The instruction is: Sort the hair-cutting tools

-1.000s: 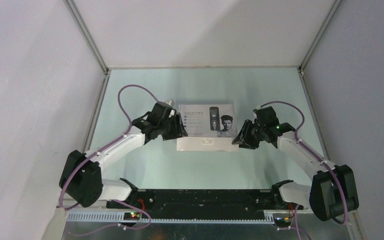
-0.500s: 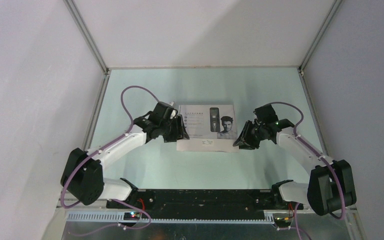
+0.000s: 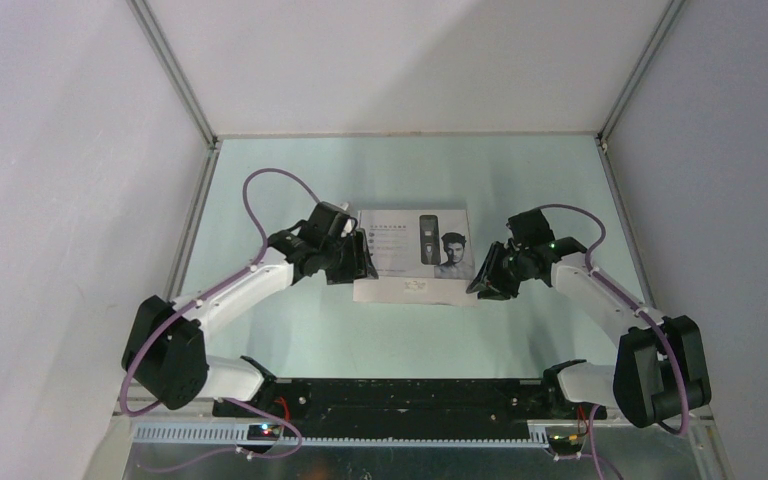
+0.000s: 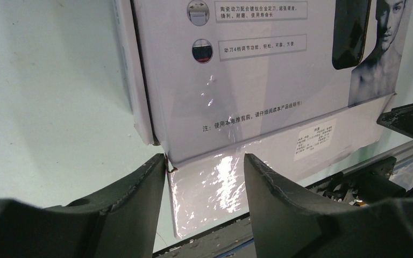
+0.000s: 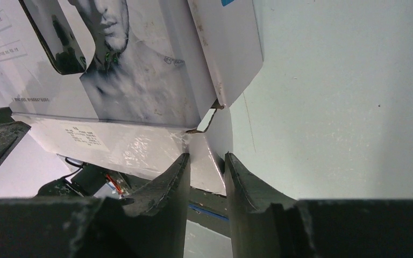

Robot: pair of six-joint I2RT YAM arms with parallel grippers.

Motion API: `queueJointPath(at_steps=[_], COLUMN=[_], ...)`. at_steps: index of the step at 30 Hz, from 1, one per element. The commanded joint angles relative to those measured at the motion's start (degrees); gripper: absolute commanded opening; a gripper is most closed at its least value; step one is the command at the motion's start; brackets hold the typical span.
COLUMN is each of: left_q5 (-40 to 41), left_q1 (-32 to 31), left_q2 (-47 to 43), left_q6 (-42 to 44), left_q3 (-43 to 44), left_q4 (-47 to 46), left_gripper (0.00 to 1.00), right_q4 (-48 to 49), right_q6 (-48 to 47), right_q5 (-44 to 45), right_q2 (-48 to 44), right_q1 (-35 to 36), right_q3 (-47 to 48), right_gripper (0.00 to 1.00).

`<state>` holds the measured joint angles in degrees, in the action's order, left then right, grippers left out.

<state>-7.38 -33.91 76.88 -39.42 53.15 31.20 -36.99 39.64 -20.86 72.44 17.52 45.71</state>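
A flat white box [image 3: 400, 242] printed with a man's face and a clipper lies mid-table. The clipper, cord, brush and comb attachment are out of view. My left gripper [image 3: 363, 264] is at the box's left front corner. In the left wrist view the box [image 4: 236, 80] has a glossy front flap [image 4: 285, 153], and the left gripper [image 4: 204, 161] is open astride the flap's left corner. My right gripper [image 3: 478, 283] is at the right front corner. In the right wrist view the right gripper [image 5: 206, 158] stands nearly closed, pinching the box's [image 5: 140, 80] small corner flap [image 5: 208, 169].
The pale green table [image 3: 290, 180] is walled by grey panels on the left, back and right. The arms' black base rail [image 3: 390, 395] runs along the near edge. Purple cables loop above both arms.
Both arms have shifted only slightly at the box's front corners. The right arm's elbow has drawn in a little. The box stays in place.
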Motion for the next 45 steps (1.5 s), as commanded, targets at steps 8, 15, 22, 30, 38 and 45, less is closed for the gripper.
queueJointPath(at_steps=[8,15,22,30,38,45], left_q5=[0.47,2.24,2.43,3.48,4.37,5.39], left_q1=[-0.39,-0.45,-0.47,-0.45,-0.45,-1.1], left_q2=[-1.46,-2.59,-2.55,-3.09,-4.24,-5.76], left_q6=[-0.06,0.44,0.24,0.26,0.36,0.38], left_q3=[-0.57,-0.87,-2.45,-3.19,-3.52,-2.88], left_q4=[-2.53,-1.97,-2.99,-3.32,-2.78,-1.77], left_gripper=[0.6,0.6,0.61,0.62,0.63,0.63], right_q4=[2.6,1.41,0.16,-1.41,-0.85,-1.09], right_q6=[0.77,0.79,0.55,-0.15,0.19,0.5], right_q5=[1.79,3.46,6.0,10.28,10.05,10.72], right_q2=[-2.56,-3.05,-2.61,-2.66,-3.04,-3.69], right_q1=[0.5,1.81,2.74,3.72,4.23,4.93], right_q3=[3.0,5.22,5.61,5.61,5.61,6.38], right_gripper=[0.37,0.4,0.42,0.45,0.47,0.49])
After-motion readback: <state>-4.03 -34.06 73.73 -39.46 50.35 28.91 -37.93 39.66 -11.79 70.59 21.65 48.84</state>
